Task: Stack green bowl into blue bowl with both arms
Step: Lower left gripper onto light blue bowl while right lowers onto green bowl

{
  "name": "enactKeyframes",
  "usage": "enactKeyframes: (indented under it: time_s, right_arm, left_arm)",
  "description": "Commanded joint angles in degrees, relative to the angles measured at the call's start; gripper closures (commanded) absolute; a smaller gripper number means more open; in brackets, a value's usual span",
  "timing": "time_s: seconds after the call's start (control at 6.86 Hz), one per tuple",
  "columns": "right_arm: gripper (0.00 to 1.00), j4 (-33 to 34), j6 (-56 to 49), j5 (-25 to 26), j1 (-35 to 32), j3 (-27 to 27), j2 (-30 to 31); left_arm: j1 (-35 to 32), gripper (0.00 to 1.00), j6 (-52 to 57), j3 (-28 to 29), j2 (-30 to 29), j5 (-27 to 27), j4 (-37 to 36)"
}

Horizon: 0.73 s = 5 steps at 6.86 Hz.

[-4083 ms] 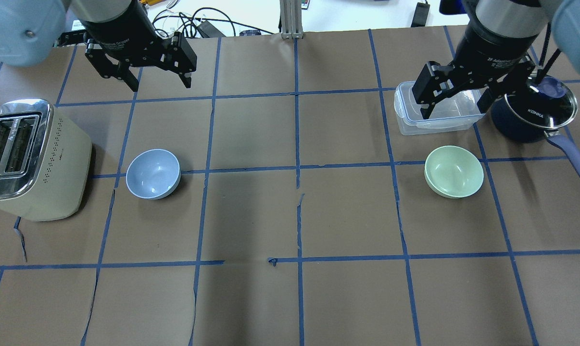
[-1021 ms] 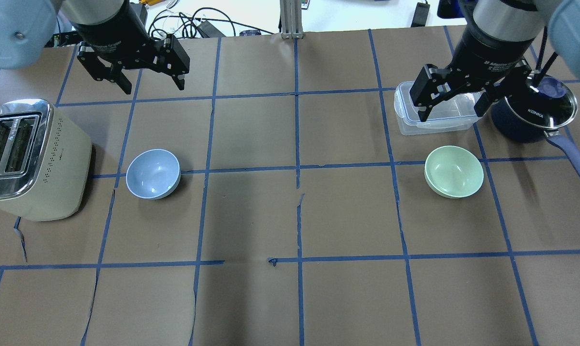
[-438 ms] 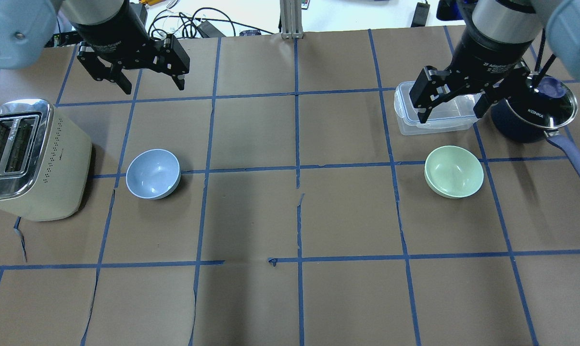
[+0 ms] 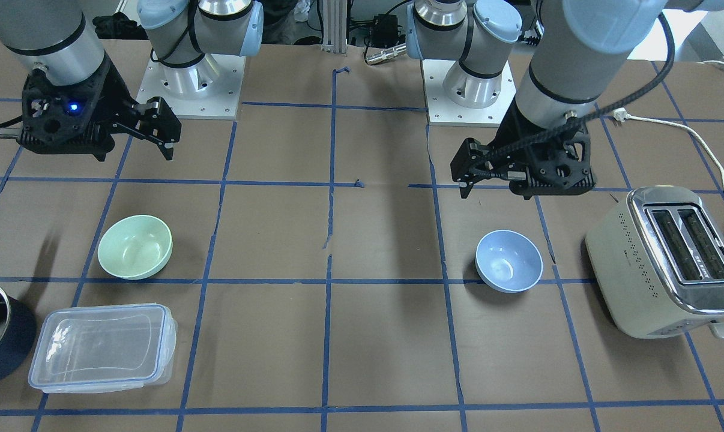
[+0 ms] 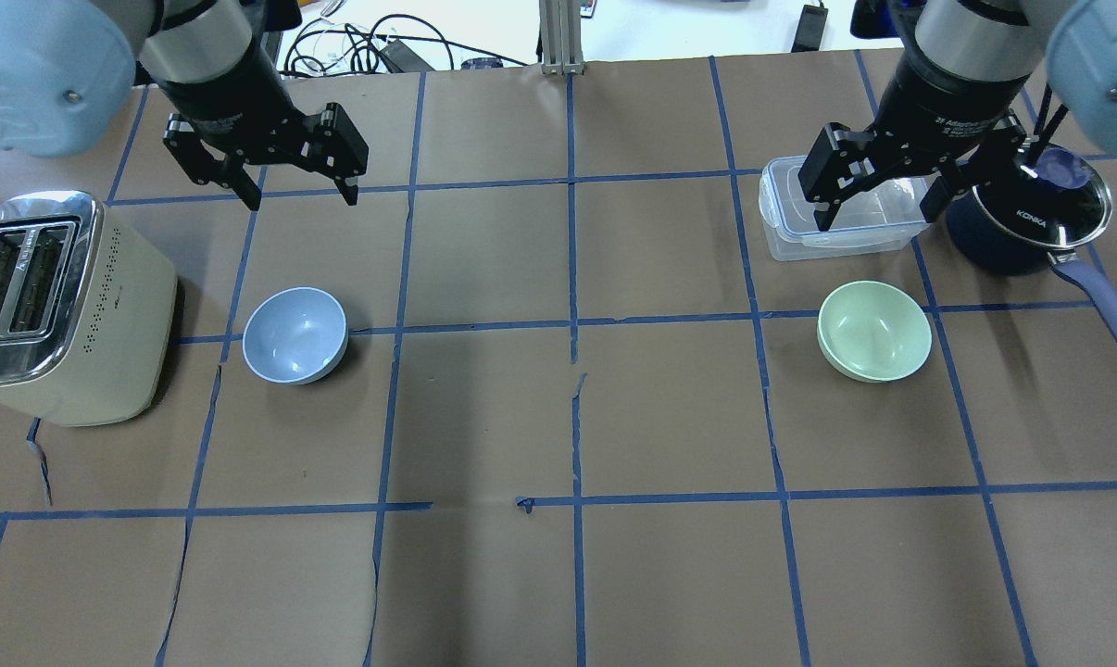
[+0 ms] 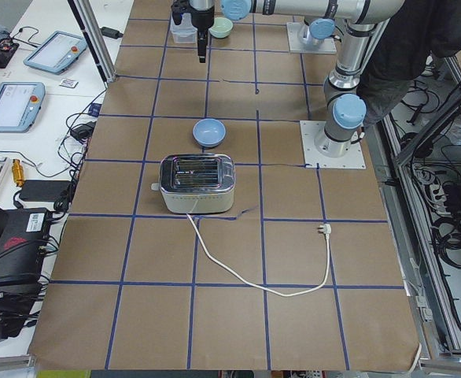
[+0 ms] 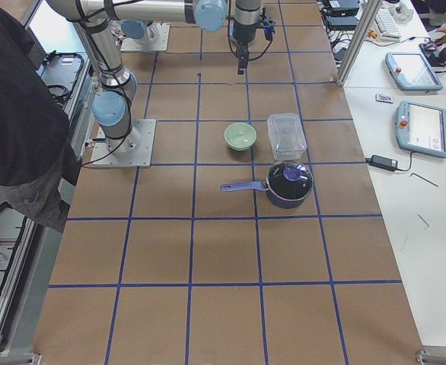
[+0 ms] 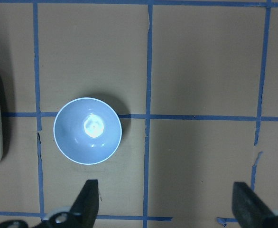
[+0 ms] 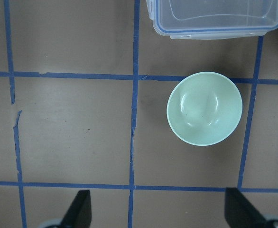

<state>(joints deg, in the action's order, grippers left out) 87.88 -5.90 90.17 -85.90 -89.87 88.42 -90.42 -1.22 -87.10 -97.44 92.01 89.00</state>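
Observation:
The pale blue bowl [image 5: 295,334] stands upright and empty on the left half of the table, next to a toaster. The pale green bowl [image 5: 874,331] stands upright and empty on the right half. My left gripper [image 5: 301,197] is open and empty, high above the table, beyond the blue bowl; its wrist view shows the blue bowl [image 8: 87,130] below, left of the midpoint between its fingers. My right gripper [image 5: 880,216] is open and empty, high above the table, beyond the green bowl; its wrist view shows the green bowl [image 9: 204,108] below, right of the midpoint between its fingers.
A cream toaster [image 5: 58,306] stands just left of the blue bowl. A clear lidded container [image 5: 799,232] and a dark navy pot [image 5: 1031,218] with a glass lid and long handle stand behind the green bowl. Cables lie past the far edge.
My left gripper has moved toward the blue bowl, lower in the overhead view. My right gripper has shifted slightly. Both stay open and neither bowl has moved.

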Motion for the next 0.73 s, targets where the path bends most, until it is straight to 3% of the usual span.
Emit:
enactKeyframes:
  time_s: [0.0, 0.29, 0.44, 0.58]
  right_arm:
    - [0.0, 1.41, -1.39, -0.17, 3.09, -0.21, -4.55]
    - [0.0, 6.21, -1.04, -0.08, 3.72, -3.44, -6.94]
    - [0.0, 11.64, -1.66, 0.0, 3.72, -6.95, -7.81]
    - [0.0, 17.35, -2.01, 0.61, 3.9, -10.72, -8.95]
  left_arm:
    - [1.81, 0.0, 0.78, -12.15, -2.56, 0.02, -10.29]
    - [1.91, 0.0, 3.65, -20.36, -6.34, 0.62, -21.81]
    - [2.0, 0.0, 6.55, -20.13, -9.49, 2.89, -22.03]
    - [2.0, 0.07, 9.36, -20.04, -11.0, 4.65, -21.94]
